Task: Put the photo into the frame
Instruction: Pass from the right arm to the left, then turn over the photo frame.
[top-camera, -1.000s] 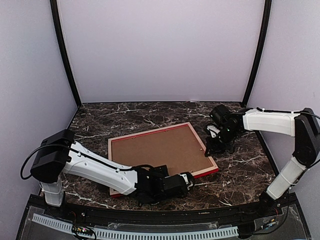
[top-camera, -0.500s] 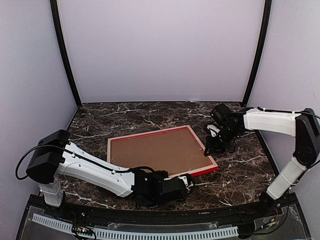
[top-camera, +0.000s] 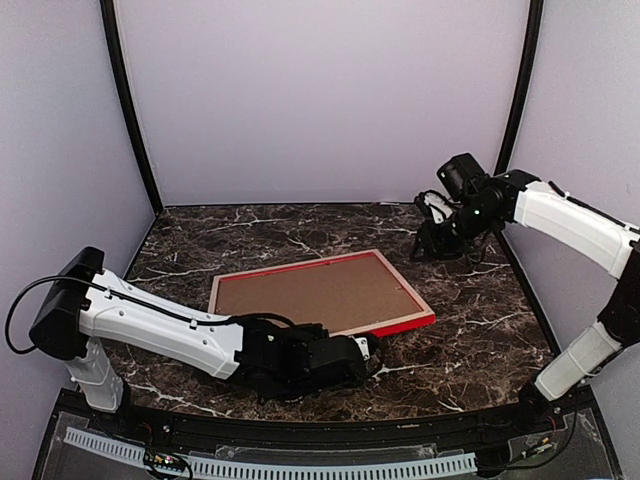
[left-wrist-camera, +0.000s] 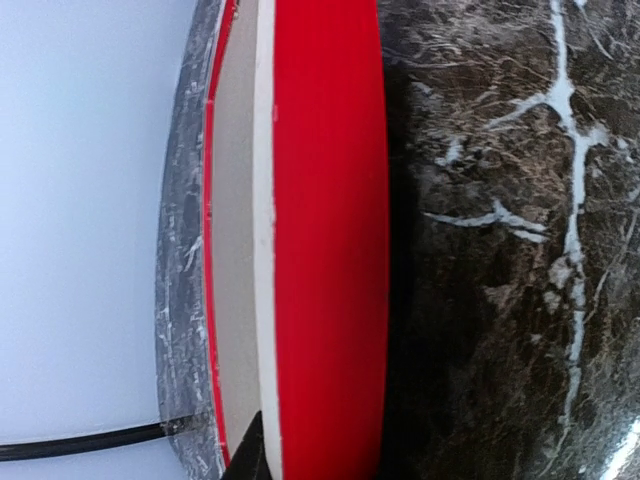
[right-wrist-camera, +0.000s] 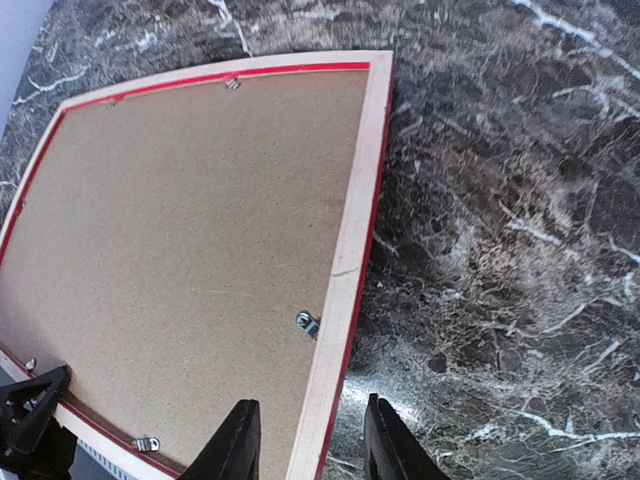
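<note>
The frame (top-camera: 412, 295) is back-up at the centre of the worktop (top-camera: 490, 320), its near edge lifted, the backing board (top-camera: 315, 295) seated in it. The left end effector (top-camera: 368, 350) sits at its near edge; the right end effector (top-camera: 428, 245) hangs above its right side.

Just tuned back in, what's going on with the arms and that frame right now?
The frame is face down, its near edge raised off the marble table, with a brown backing board sitting in it. The left gripper grips the frame's near edge. The right gripper hangs open and empty, raised near the frame's right side. The photo is not in view.
</note>
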